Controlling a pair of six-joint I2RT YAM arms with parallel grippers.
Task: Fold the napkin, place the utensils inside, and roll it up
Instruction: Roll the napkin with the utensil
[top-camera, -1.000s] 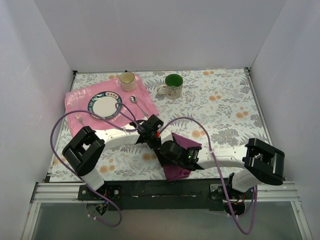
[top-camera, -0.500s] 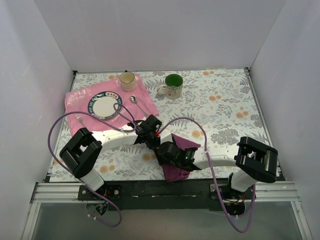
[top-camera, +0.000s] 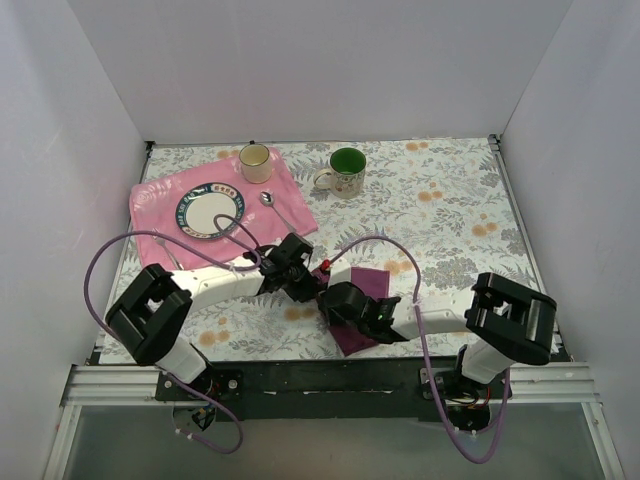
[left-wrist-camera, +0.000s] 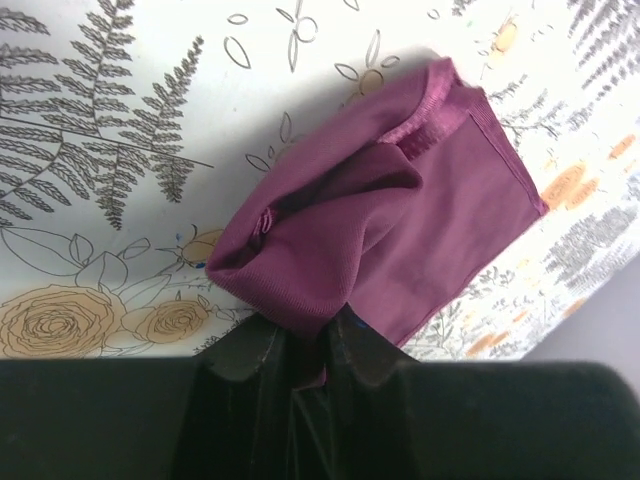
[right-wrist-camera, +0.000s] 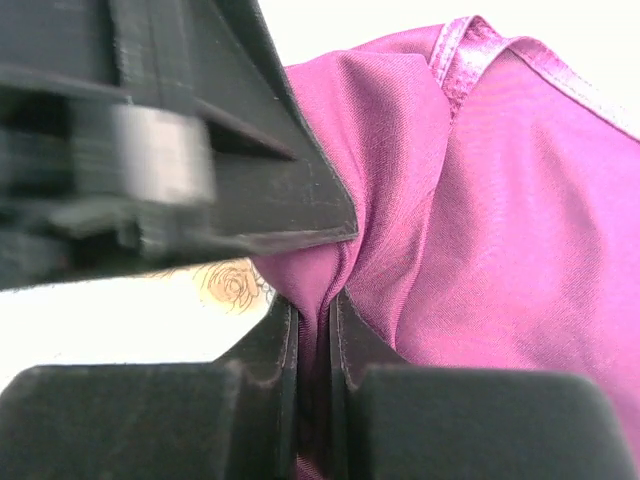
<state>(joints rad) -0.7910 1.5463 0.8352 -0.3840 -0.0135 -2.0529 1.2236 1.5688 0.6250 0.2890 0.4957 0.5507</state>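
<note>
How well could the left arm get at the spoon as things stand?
Probably not yet: the left gripper is shut on the napkin, like the right gripper. Otherwise the way to the spoon on the pink mat looks free.

The dark purple-magenta napkin (left-wrist-camera: 400, 230), plain and faintly shiny, sits bunched in loose folds on the floral surface (top-camera: 450, 210), well off to the near right of the plate (top-camera: 210, 212). My left pincer (left-wrist-camera: 300, 335) pinches one gathered fold and my right pincer (right-wrist-camera: 312, 310) another. The slim silver spoon (top-camera: 270, 203) lies flat just right of the plate. The silver fork (top-camera: 168, 254) lies at its near left, partly hidden.
</note>
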